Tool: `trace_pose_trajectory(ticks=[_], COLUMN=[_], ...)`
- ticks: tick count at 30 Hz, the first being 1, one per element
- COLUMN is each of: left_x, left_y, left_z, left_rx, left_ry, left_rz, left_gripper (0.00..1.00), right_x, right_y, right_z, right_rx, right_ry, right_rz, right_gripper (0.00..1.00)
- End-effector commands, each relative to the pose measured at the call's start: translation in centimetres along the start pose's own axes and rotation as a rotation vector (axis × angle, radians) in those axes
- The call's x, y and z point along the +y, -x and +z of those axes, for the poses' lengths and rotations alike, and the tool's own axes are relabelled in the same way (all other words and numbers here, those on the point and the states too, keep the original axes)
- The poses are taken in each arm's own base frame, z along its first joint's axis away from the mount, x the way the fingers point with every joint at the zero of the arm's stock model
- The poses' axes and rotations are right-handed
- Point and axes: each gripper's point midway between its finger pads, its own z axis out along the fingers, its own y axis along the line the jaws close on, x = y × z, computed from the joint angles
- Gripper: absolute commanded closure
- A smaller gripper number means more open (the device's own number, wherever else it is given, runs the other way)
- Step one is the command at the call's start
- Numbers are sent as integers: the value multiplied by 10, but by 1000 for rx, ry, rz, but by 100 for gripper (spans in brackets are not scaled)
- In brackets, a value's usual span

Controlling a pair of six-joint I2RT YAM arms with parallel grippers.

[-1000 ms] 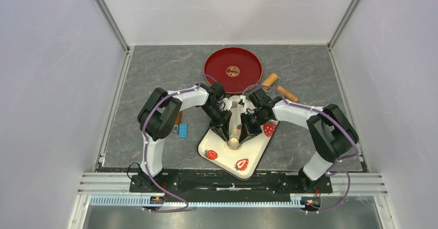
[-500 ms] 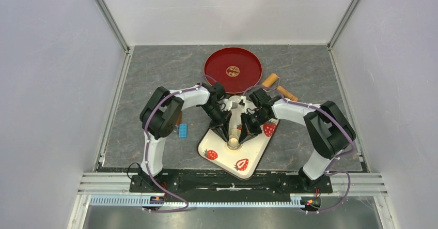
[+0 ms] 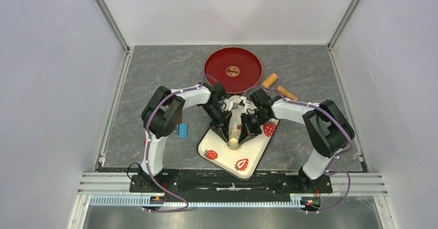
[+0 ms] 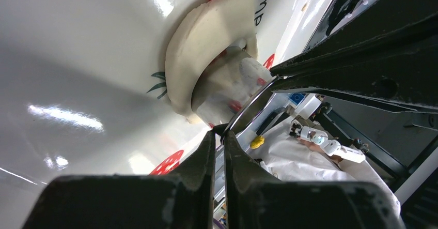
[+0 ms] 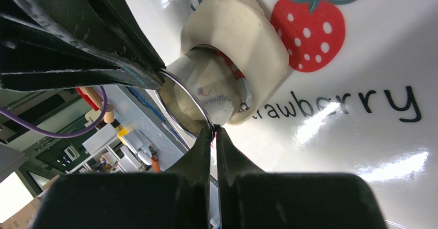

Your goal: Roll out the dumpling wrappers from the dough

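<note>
A: Where the strawberry tray (image 3: 225,157) lies nearest the arm bases, what is on it?

B: The dough (image 5: 243,32), a flattened pale oval, with a metal ring cutter (image 5: 206,92) standing in it. The left fingers (image 4: 207,156) pinch its rim at nine o'clock, and the right fingers (image 5: 201,154) at three.

A: Beyond?

B: A red plate (image 3: 248,58) at twelve o'clock and a wooden roller (image 3: 279,88) at one, both on the grey tabletop (image 3: 155,69).

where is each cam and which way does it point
top: above and behind the bases, facing down at the tray; both arms show
left wrist: low over the tray, facing ring and dough; left gripper pinching the ring's rim
right wrist: opposite side, same ring; right gripper on its rim
shared: both wrist views show ring, dough
</note>
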Motion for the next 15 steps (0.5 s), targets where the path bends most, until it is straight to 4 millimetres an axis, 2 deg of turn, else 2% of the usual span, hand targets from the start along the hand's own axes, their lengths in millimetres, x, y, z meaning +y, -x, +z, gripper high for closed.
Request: trace_pose_trajectory(ticks=[1, 4, 9, 12, 15], left_x=[51, 48, 35, 26, 17], left_y=[-11, -7, 6, 14, 20], left_z=[17, 13, 0, -10, -17], left_rx=[66, 49, -17, -61, -91], left_ry=[196, 203, 211, 221, 215], left_rz=[34, 49, 92, 114, 131], left_gripper=[89, 89, 87, 81, 77], right_x=[-97, -92, -60, -42, -30], right_y=[-73, -65, -27, -5, 6], right_z=[8, 7, -3, -12, -18], right_rx=[218, 193, 79, 18, -4], right_ry=[-391, -381, -318, -298, -284], right_rz=[41, 24, -31, -51, -57], right_gripper=[100, 100, 97, 92, 90])
